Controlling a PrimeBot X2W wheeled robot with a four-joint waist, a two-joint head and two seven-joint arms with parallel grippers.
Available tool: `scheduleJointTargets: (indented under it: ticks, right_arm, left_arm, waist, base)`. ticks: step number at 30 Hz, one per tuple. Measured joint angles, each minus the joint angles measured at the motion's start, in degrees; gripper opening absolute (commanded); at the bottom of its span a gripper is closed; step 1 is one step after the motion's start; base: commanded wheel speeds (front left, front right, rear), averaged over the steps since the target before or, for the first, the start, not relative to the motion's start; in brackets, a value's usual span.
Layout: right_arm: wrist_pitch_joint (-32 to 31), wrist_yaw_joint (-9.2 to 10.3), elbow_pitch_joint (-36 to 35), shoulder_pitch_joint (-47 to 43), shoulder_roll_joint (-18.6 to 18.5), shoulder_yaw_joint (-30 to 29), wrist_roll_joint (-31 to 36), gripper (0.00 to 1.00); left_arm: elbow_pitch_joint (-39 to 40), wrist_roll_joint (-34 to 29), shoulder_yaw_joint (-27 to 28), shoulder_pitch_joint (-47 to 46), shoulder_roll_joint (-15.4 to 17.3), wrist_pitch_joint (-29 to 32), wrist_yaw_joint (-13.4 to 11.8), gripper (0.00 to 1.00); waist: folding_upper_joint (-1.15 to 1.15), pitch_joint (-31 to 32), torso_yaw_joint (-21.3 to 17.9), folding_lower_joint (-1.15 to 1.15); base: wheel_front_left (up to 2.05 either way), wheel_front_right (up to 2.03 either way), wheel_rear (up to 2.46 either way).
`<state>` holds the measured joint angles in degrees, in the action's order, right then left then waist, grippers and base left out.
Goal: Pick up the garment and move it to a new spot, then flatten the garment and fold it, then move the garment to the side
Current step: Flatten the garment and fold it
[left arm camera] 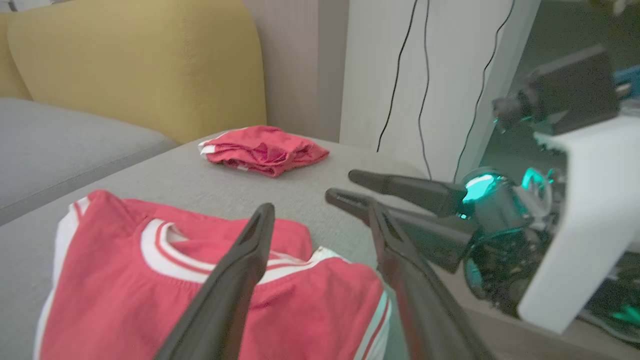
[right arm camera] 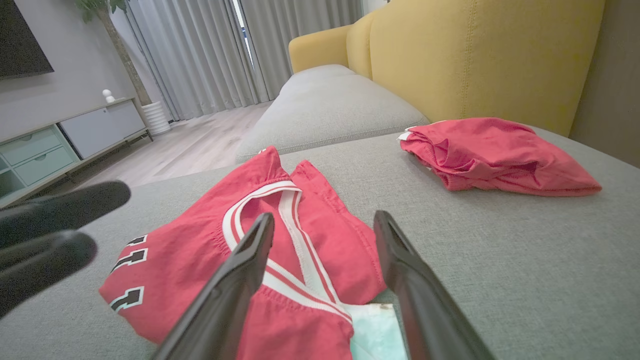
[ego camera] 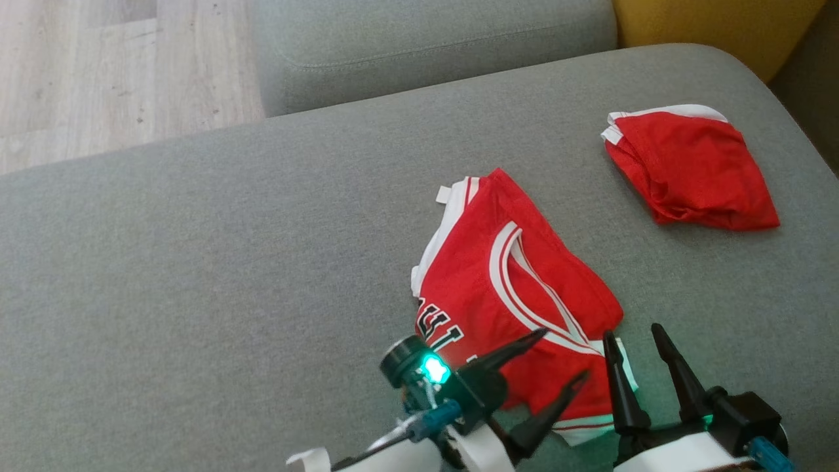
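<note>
The left pincer [ego camera: 564,354] hangs spread open and empty over the near edge of the red jersey [ego camera: 498,288], which is lying folded on the grey sofa seat [ego camera: 196,262]. The right pincer [ego camera: 632,333] is just beside it, also open and empty. Another red garment [ego camera: 688,170] sits bunched up farther right.

This is a home living room. A grey upholstered sofa seat [right arm camera: 525,260] adjoins a mustard-yellow backrest [right arm camera: 475,55]. Beyond its far edge lie a pale wood-plank floor [right arm camera: 190,150] and floor-length grey curtains [right arm camera: 200,50]. By the curtains stands a plant in a white pot [right arm camera: 155,117]. A low media cabinet [right arm camera: 60,145] with drawers sits under a dark wall-mounted screen [right arm camera: 20,40].
</note>
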<state>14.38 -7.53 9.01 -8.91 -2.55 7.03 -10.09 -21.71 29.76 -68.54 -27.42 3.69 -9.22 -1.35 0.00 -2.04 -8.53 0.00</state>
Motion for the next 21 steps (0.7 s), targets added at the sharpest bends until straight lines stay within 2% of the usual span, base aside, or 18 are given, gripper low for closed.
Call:
scheduleJointTargets:
  ticks: [6,8,13,15,17,21]
  right_arm:
    - [0.0,0.0,-0.3,0.0,0.0,-0.6,0.0,1.0]
    - [0.0,0.0,-0.4,0.0,0.0,-0.8,0.0,1.0]
    - [0.0,0.0,-1.3,0.1,0.0,-2.1,0.3,1.0]
    - [0.0,0.0,-1.5,0.2,0.0,-2.1,0.6,1.0]
    - [0.0,0.0,-1.7,0.3,0.0,-2.1,0.6,1.0]
    - [0.0,0.0,-1.8,0.6,0.0,-2.0,0.6,1.0]
  left_arm:
    - [1.8,0.8,-1.8,0.8,3.1,4.1,1.0,1.0]
    - [1.5,0.5,-1.8,0.9,3.0,4.0,0.1,1.0]
    - [-4.9,-3.3,-1.4,-0.2,3.0,3.5,-5.6,1.0]
    - [-8.0,-4.4,-1.1,-2.1,2.9,3.6,-6.9,1.0]
    - [-11.4,-4.8,-0.7,-4.4,2.6,4.6,-7.6,1.0]
    - [-18.1,-6.1,-0.7,-8.3,2.5,6.4,-7.0,1.0]
  waist:
    - [0.0,-0.3,0.7,0.0]
    - [0.0,-0.5,0.7,0.0]
    - [0.0,-2.0,-0.1,0.0]
    - [0.0,-2.7,-0.6,0.0]
    - [0.0,-3.3,-1.0,0.0]
    - [0.0,-4.4,-1.7,0.0]
  base:
    - [0.0,0.0,0.0]
    - [0.0,0.0,0.0]
    - [0.0,0.0,0.0]
    - [0.0,0.0,0.0]
    - [0.0,0.0,0.0]
    - [0.0,0.0,0.0]
